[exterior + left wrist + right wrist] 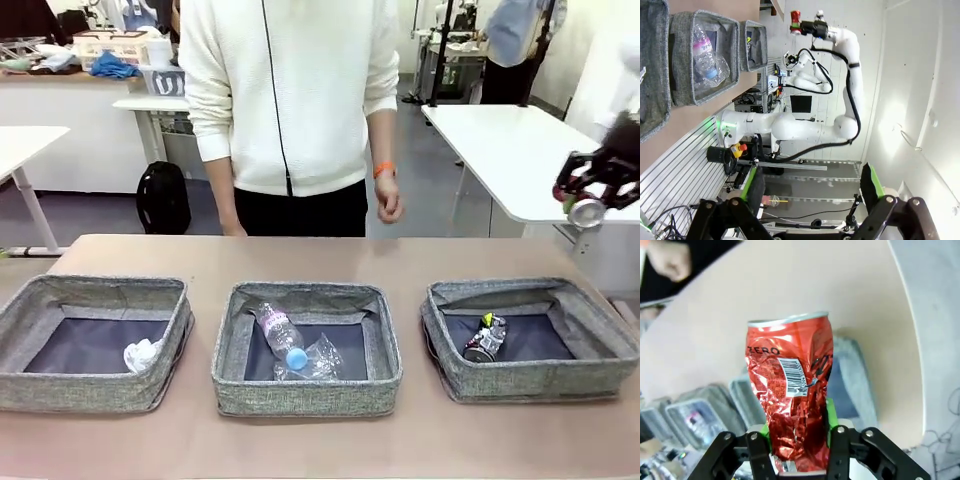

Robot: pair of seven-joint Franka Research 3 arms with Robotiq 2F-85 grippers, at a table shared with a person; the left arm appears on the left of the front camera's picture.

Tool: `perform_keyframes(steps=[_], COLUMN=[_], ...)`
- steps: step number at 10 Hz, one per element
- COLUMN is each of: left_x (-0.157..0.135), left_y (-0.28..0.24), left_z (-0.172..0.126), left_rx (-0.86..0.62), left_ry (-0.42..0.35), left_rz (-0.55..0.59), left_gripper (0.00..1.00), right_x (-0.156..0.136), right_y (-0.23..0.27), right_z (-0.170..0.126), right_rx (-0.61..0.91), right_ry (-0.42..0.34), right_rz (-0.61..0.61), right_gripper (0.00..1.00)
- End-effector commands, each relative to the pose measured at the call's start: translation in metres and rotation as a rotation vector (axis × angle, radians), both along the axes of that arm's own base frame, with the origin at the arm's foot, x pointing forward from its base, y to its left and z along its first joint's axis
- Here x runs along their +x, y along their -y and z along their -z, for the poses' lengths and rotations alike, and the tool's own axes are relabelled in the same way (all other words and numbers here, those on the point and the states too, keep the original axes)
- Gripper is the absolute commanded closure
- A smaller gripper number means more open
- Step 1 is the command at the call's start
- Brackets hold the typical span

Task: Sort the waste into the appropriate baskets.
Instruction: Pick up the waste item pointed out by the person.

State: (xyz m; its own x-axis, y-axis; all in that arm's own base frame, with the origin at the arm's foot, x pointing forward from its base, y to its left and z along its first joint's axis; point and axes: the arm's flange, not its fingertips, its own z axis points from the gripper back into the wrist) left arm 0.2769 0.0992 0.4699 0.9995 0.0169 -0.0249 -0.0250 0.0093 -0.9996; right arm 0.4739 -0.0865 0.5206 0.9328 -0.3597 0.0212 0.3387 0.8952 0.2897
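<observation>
The left gripper is held wide open, with nothing between its fingers. Far off from it, three grey baskets are lined up on the table. A white paper wad is seen in the left basket. A small bottle and a crumpled piece of clear plastic are seen in the middle basket. A dark can is seen in the right basket. High above and beside that basket, a crushed red can is squeezed between the pads of the right gripper.

right gripper: cut by frame edge | red can: base hidden between pads | bins behind can: blurred
</observation>
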Motion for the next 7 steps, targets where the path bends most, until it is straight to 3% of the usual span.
perform_keyframes(steps=[1, 2, 3, 5, 6, 7], left_x=[-0.002, -0.002, -0.002, -0.002, -0.002, -0.002], left_y=[0.000, 0.000, 0.000, 0.000, 0.000, 0.000], left_z=[-0.002, -0.002, -0.002, -0.002, -0.002, -0.002], left_rx=[-0.017, -0.017, -0.017, -0.017, -0.017, -0.017], left_ry=[0.020, 0.020, 0.020, 0.020, 0.020, 0.020], left_rz=[0.005, 0.005, 0.005, 0.005, 0.005, 0.005], left_gripper=[0.00, 0.00, 0.00, 0.00, 0.00, 0.00], right_x=[-0.039, -0.030, -0.031, -0.031, -0.043, -0.038], right_y=[-0.035, -0.030, -0.015, -0.015, -0.024, -0.011], right_z=[0.024, 0.033, -0.003, -0.003, 0.008, 0.045], right_rx=[0.012, 0.057, 0.003, 0.003, 0.019, 0.159], right_ry=[0.049, 0.000, 0.016, 0.016, 0.007, -0.165], right_rz=[0.011, -0.007, -0.001, -0.001, -0.007, 0.148], right_gripper=[1.00, 1.00, 1.00, 1.00, 0.63, 0.63])
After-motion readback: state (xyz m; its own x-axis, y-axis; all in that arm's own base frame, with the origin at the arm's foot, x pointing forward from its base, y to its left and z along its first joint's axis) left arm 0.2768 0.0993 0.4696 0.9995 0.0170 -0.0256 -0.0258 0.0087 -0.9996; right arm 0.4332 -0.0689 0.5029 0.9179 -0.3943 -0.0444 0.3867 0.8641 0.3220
